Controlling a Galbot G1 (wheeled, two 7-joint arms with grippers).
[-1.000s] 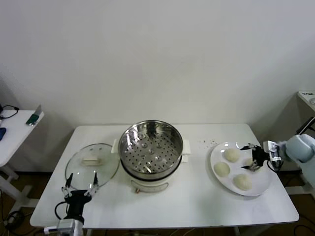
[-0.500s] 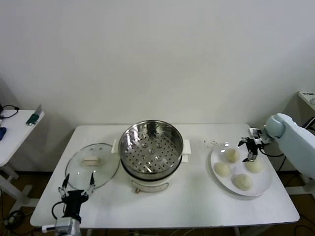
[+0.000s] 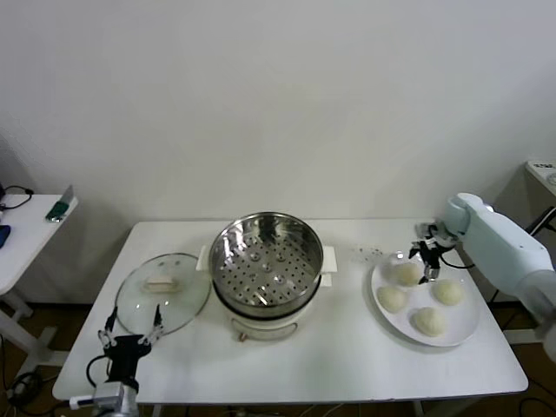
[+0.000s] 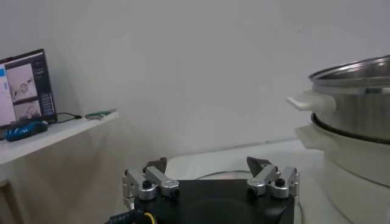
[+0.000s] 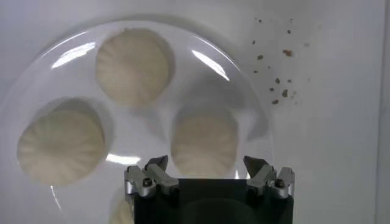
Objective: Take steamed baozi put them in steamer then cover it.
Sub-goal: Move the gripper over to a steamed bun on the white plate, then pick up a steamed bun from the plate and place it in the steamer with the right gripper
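Note:
Several cream-white baozi lie on a white plate (image 3: 465, 320) at the table's right. My right gripper (image 3: 426, 259) hovers open just over the far-left baozi (image 3: 404, 274). In the right wrist view that baozi (image 5: 204, 143) sits between the spread fingers of the gripper (image 5: 207, 167), untouched, with two other buns (image 5: 133, 66) (image 5: 61, 146) beyond it. The steel steamer (image 3: 267, 265) stands mid-table with nothing in it. The glass cover (image 3: 162, 291) lies flat to its left. My left gripper (image 3: 130, 335) is open near the front left edge, in front of the cover.
Brown crumbs (image 5: 277, 79) dot the table beside the plate (image 5: 237, 67). A small side table (image 3: 26, 230) with a green-handled tool stands off to the left; the left wrist view shows a screen (image 4: 24, 85) on it and the steamer's wall (image 4: 359, 109).
My right arm swung in from the plate's right side, across it to the far-left baozi. The left gripper drifted slightly toward the table's front left corner.

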